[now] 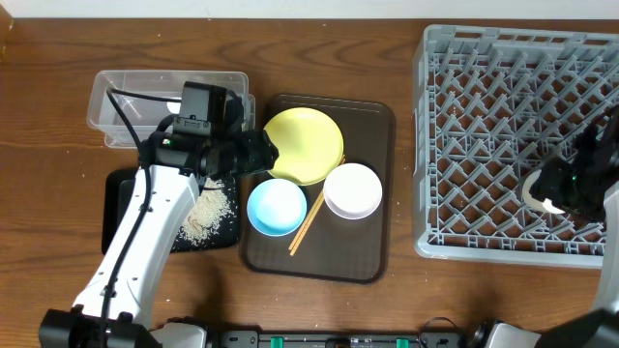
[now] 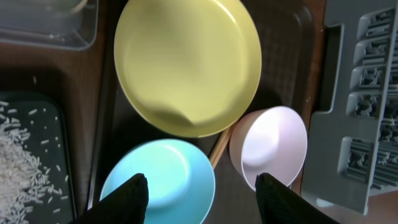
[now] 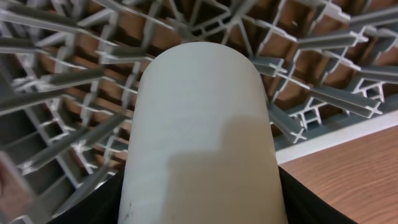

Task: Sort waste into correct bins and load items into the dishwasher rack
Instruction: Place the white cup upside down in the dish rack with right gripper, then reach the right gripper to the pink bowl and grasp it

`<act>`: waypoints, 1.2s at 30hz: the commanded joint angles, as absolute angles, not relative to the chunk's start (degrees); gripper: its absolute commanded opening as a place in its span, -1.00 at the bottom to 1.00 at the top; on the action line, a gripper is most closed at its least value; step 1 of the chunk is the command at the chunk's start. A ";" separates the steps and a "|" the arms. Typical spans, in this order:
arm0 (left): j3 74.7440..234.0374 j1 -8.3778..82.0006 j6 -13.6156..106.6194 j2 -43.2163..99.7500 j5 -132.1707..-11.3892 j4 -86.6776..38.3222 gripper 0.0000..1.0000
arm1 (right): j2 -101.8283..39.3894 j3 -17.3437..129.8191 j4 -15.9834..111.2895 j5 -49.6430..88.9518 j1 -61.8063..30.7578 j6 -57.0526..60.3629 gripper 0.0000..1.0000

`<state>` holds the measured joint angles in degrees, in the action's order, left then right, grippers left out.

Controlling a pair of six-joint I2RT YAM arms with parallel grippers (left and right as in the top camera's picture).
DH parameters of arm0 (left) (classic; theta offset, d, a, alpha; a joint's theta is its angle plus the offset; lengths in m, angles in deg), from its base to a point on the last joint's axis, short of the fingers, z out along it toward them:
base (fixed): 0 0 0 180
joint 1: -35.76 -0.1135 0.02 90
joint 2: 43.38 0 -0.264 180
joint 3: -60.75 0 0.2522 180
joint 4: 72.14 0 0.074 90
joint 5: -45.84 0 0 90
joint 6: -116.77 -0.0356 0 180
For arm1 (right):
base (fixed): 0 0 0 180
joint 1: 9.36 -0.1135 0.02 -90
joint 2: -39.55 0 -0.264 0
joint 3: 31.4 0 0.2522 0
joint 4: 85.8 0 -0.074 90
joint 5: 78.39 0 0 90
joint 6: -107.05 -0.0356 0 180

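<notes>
Two pincers, two different states. Left pincer [image 1: 259,153] open, fingers [image 2: 127,200] spread wide with nothing between them, hanging above the brown tray [image 1: 372,261] where plate [image 1: 303,143] and blue bowl [image 1: 277,207] meet. Right pincer [image 1: 561,188] closed around the cup [image 1: 535,190], white wall of the cup filling the right wrist view from finger to finger. Cup low over the grid in the right-hand part of the rack [image 1: 484,97], close to its near wall; touching the lattice or not, impossible to tell.

On the brown tray: plate at the far side, blue bowl at near left, white bowl [image 1: 352,189] at near right, both bowls upright and empty. Chopsticks [image 1: 308,224] slanting between the two bowls, upper ends tucked under the plate's rim.

Left of the brown tray, black tray [image 1: 116,208] with a heap of rice [image 1: 208,215] plus scattered grains, partly hidden by the left arm. Tub [image 1: 145,92] just beyond it on the bench [image 1: 58,58], contents hard to make out. Rack at the far right, well apart from tub and black tray.
</notes>
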<state>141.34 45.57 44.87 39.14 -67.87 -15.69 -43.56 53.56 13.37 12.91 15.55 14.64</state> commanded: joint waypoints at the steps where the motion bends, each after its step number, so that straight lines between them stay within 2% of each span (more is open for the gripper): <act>1: 142.02 45.43 44.15 38.92 -66.99 -14.88 0.17 | -46.33 54.57 13.48 11.82 16.29 13.90 -0.37; 2: 142.02 45.43 44.15 38.92 -66.99 -14.72 0.17 | -47.12 54.57 13.57 11.84 16.29 13.87 -0.32; 3: 142.02 45.43 44.15 38.92 -66.99 -14.72 0.17 | -47.99 54.57 13.55 12.04 16.29 13.90 -0.19; 6: 142.02 45.43 44.15 38.92 -66.99 -14.70 0.19 | -49.96 54.57 13.59 12.45 16.29 13.87 0.50; 8: 142.02 45.43 44.15 38.92 -66.97 -14.68 0.31 | -50.53 54.57 13.81 14.22 16.29 13.87 0.99; 15: 142.02 45.43 44.17 38.92 -60.26 -11.97 0.34 | -49.28 55.83 14.94 22.27 16.27 13.92 0.98; 23: 141.98 45.43 44.17 38.92 -52.85 -8.50 0.35 | -44.85 63.33 19.97 39.64 11.61 17.70 0.83; 26: 141.98 45.43 44.20 38.94 -52.26 -8.52 0.35 | -43.23 63.33 25.46 43.40 5.62 20.17 0.81; 30: 141.98 45.43 44.20 38.94 -50.60 -8.28 0.35 | -43.75 63.13 26.70 43.27 -3.86 25.89 0.80; 36: 141.95 45.43 44.20 38.94 -48.31 -7.80 0.36 | -48.34 63.13 26.42 35.93 -18.01 28.45 0.68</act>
